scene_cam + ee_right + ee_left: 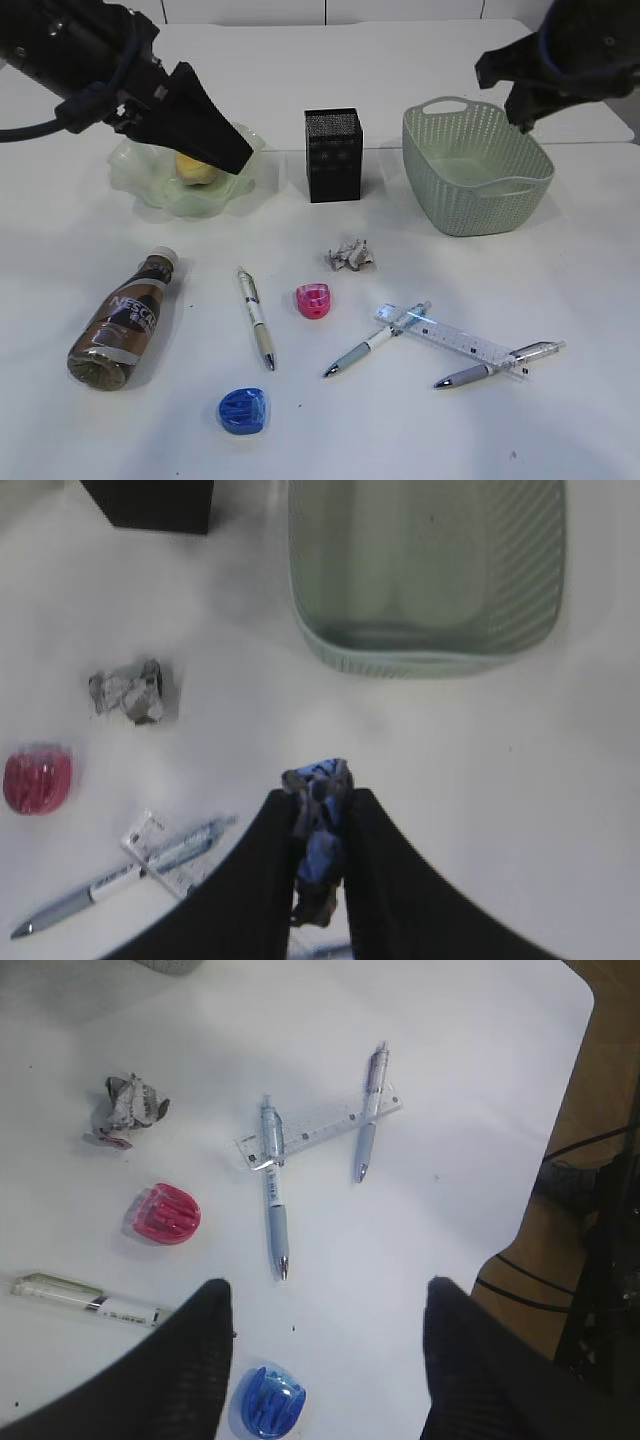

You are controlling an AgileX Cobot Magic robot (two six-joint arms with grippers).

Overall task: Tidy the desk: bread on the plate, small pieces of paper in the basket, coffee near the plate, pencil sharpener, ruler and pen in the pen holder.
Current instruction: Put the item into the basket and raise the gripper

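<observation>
Right wrist view shows the step in hand most plainly: a crumpled paper wad point(318, 835), grey-white with blue print, is pinched between the closed fingers of the right gripper point(318, 880), held above the bare tabletop point(520, 780) a little short of the basket point(430, 660). The basket is a pale green woven-look tub whose near rim lies just ahead of the held wad, and its floor looks empty. To do this well, I judge the arm should carry the wad forward until it hangs clearly over the middle of the basket, well inside the near rim, and only then part its fingers; letting go too soon would drop the paper on the tabletop beside the wall. A light, springy wad may cling to a pad, so a full opening is advisable. A second paper wad point(350, 256) lies on the tabletop between the pen holder point(333, 155) and the pink pencil sharpener point(314, 300), waiting its turn. Farther left, the left gripper point(195, 125) hangs with its jaws apart and empty over the plate point(140, 180), where the bread point(197, 170) already sits. The coffee point(128, 320) lies on its side, and the ruler point(450, 338) is crossed by two pens.
</observation>
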